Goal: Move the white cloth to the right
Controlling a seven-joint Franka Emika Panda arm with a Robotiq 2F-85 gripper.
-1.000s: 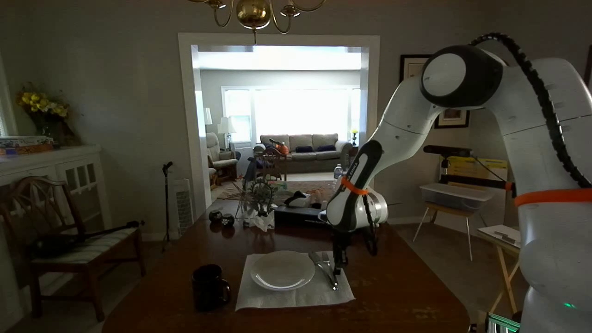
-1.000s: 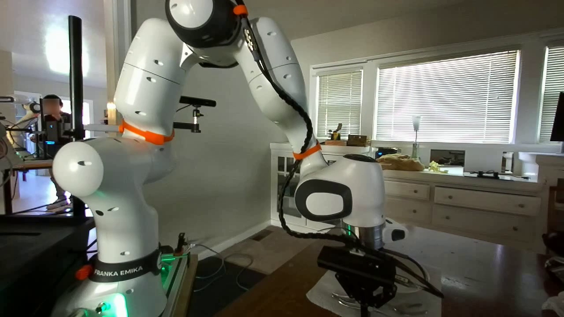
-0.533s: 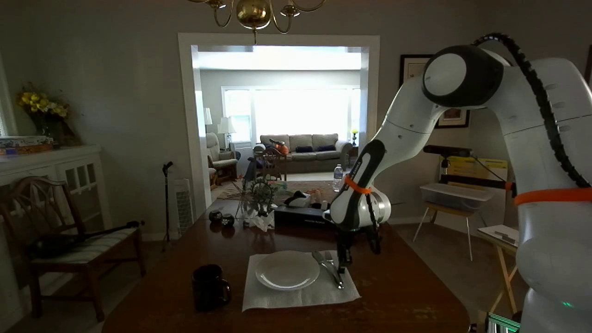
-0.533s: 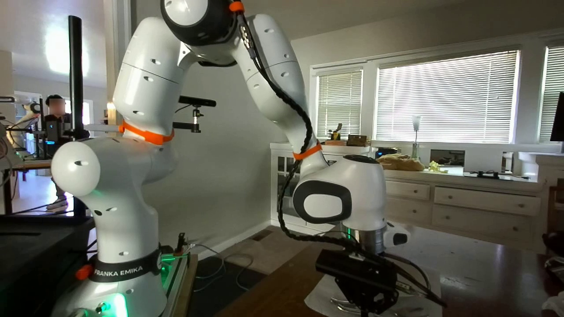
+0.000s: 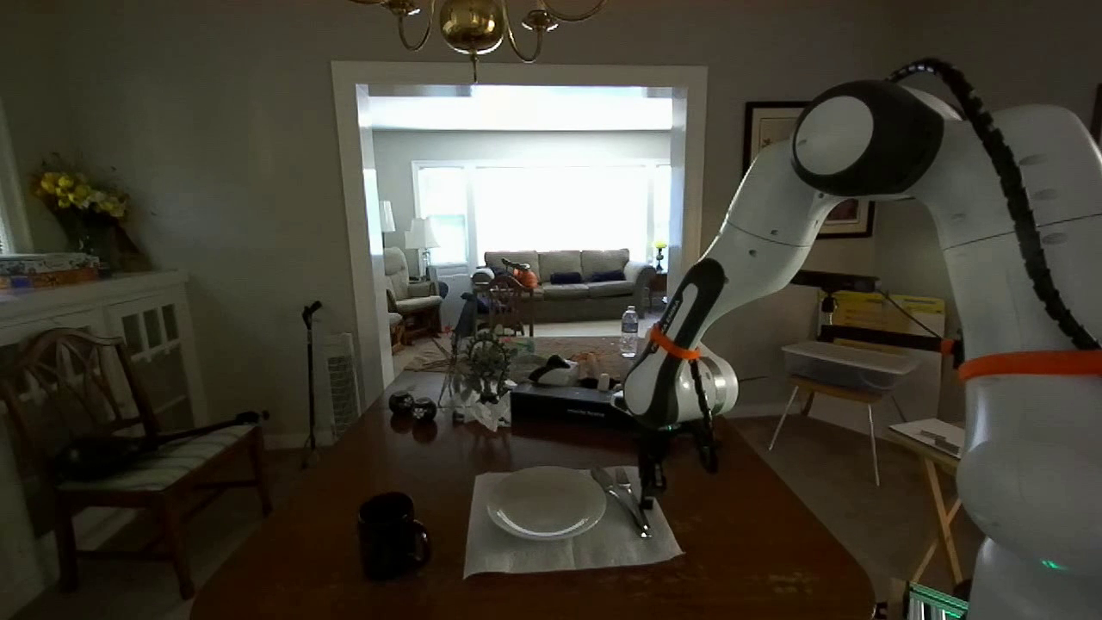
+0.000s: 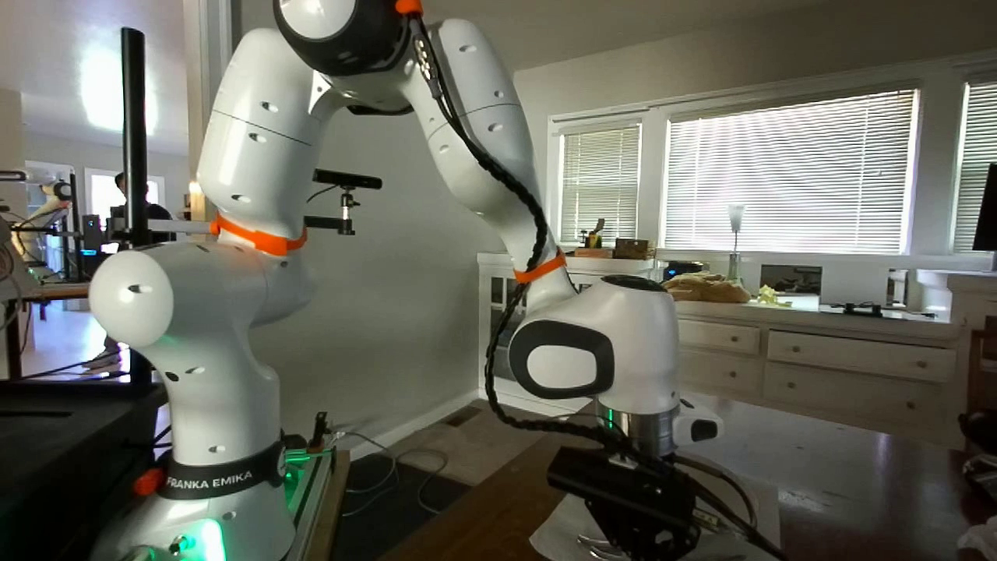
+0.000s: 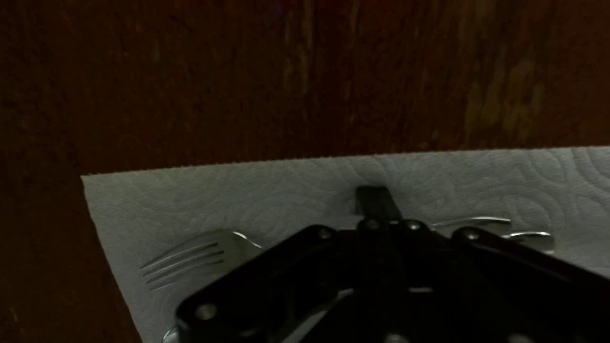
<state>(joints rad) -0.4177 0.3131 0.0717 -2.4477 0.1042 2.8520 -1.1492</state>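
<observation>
The white cloth [image 5: 568,560] lies flat on the brown table in an exterior view, with the plate and cutlery on it. A corner of it shows past the gripper in an exterior view [image 6: 549,534]. It fills the lower part of the wrist view [image 7: 476,186]. My gripper [image 5: 647,503] points down at the cloth's right part, beside the cutlery. In the wrist view its fingers [image 7: 374,193] are together, tips against the cloth near its edge. I see no cloth pinched between them. In an exterior view the gripper [image 6: 642,530] hides much of the cloth, and its tips are out of frame.
A white plate [image 5: 547,504] sits on the cloth, with a knife [image 5: 605,480] and a fork [image 7: 205,259] beside the gripper. A dark mug [image 5: 392,534] stands left of the cloth. A black box [image 5: 568,405] and a plant [image 5: 486,366] stand farther back on the table.
The cloth, with plate and cutlery on it, has slid right in an exterior view, and my gripper has moved right along with it. The mug has stayed in place.
</observation>
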